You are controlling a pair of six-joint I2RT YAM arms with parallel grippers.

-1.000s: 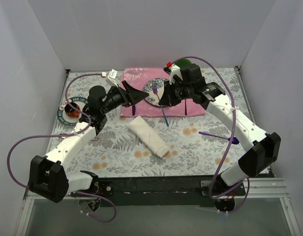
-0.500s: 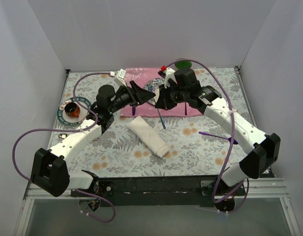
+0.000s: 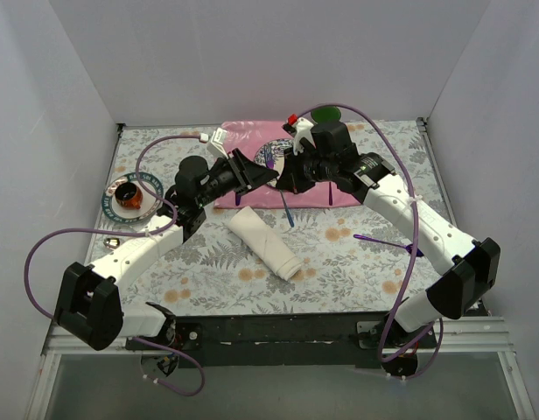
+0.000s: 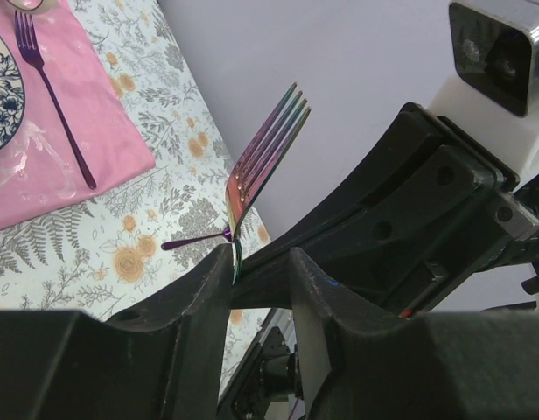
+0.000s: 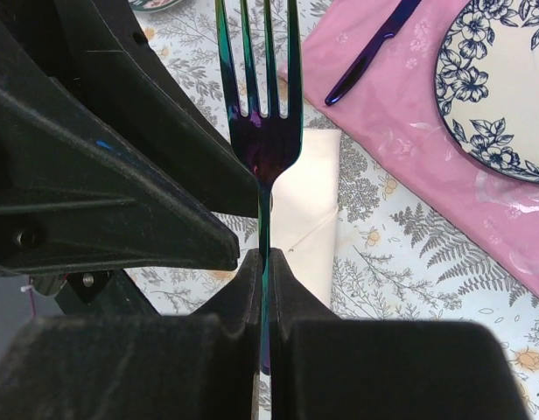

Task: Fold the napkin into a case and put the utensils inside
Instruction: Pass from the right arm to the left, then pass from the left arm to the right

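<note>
Nearest, in the lower middle of the top view, the case [image 3: 262, 241] lies on the floral table [image 3: 208, 271] as a narrow cream roll, slanting from upper left to lower right. To its right, well apart, a purple spoon [image 3: 385, 241] lies flat on the table.

Above the case the two arms meet. The right end effector [image 5: 262, 262] is clamped tight on the handle of an iridescent fork [image 5: 262, 131], whose tines point away from it toward the top of the right wrist view. The left end effector [image 4: 261, 262] stands at a narrow gap around the same handle: the stem lies against one finger [image 4: 208, 289], with clear space to the other, so it is not gripping.

Beyond them, a pink placemat [image 5: 409, 114] carries a blue-flowered plate [image 5: 506, 79], with a dark purple knife [image 5: 370, 52] on one side and a dark purple fork [image 4: 55, 105] on the other.
</note>
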